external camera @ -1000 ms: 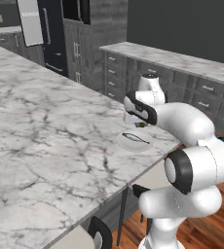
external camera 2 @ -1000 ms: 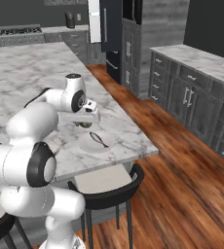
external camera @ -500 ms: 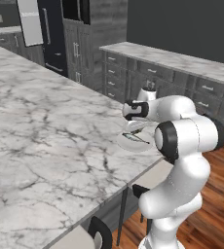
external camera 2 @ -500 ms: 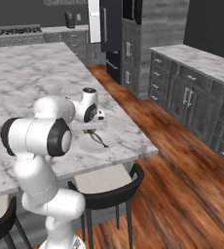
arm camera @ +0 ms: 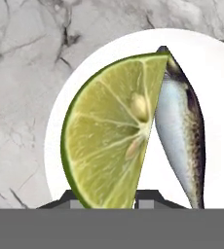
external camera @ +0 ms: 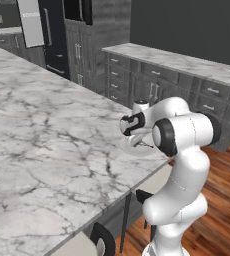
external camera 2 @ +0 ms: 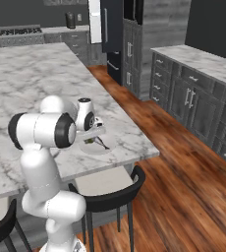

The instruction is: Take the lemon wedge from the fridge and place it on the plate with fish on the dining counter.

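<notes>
Bare marble on dining counter [external camera: 47,145] left of and beyond plate [arm camera: 84,82]: open approach. Above plate: lemon wedge [arm camera: 111,133] between finger tips fills near half; fish [arm camera: 182,126] along other side. Counter edge just beside plate; stool [external camera 2: 110,189] below edge.

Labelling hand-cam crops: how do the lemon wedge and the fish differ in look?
Colour: the lemon wedge is yellow-green with a darker green rind; the fish is silvery grey with a dark speckled back.
Shape: the wedge is a broad part-disc with a straight cut edge; the fish is slim and tapers to a point.
Surface: the wedge shows pale segment lines and seeds; the fish shows none.
Shared: both lie over the white plate.
</notes>
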{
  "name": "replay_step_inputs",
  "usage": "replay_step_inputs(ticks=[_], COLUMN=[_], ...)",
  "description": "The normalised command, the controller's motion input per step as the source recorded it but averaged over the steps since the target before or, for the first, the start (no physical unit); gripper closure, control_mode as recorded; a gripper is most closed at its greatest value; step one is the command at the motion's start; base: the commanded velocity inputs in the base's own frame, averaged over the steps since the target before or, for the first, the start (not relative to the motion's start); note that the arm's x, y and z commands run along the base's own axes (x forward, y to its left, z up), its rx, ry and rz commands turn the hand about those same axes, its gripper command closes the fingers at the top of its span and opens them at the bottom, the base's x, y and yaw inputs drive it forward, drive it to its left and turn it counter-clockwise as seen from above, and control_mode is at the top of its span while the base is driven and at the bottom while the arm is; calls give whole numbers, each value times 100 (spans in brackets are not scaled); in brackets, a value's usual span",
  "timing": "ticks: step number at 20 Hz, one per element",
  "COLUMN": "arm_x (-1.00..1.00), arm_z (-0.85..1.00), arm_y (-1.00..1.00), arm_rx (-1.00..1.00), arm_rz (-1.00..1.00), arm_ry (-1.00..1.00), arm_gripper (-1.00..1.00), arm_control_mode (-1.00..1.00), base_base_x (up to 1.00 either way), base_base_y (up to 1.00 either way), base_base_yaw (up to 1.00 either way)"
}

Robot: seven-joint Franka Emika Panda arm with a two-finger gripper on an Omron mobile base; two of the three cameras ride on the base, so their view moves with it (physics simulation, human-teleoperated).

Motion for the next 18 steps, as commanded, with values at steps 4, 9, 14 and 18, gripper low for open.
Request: replay_step_inputs(ticks=[4, 9, 14, 18], arm_x=[0, 15, 2, 2], arm_z=[-43, -23, -19, -3], arm_y=[-1, -8, -2, 0], arm_rx=[-2, 0, 0, 0], arm_rz=[11, 4, 7, 1], arm_ry=[0, 0, 0, 1], arm_gripper=[100, 100, 100, -100], arm_control_mode=[-100, -100, -100, -100], base_base_x=[0, 0, 0, 0], base_base_y=[0, 0, 0, 0], base_base_yaw=[0, 0, 0, 0])
